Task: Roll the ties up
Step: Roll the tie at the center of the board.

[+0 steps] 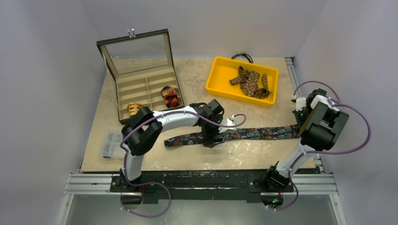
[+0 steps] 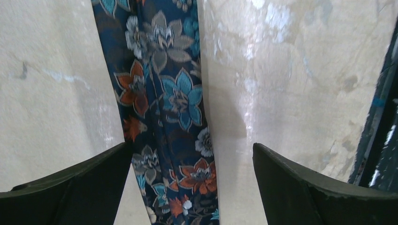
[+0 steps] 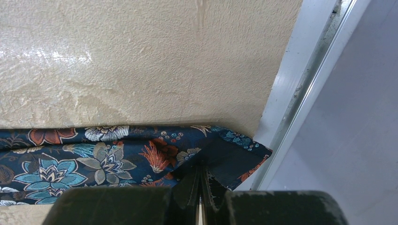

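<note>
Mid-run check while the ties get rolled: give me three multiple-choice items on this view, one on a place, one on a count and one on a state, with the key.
1. Where does the brown dotted tie lie?
A. in the yellow tray
B. draped over the right arm
C. flat at the table's front edge

2. How many rolled ties sit in the compartment box?
A. none
B. three
C. four

3. The left gripper above the floral tie is:
A. shut on the tie
B. shut on nothing
C. open, with the tie between its fingers

Key:
1 A, it lies crumpled inside the tray.
2 B, a tan coil, a red-gold coil and a red-orange coil sit in the compartments.
3 C, the left wrist view shows both fingers spread wide with the fabric running between them.
</note>
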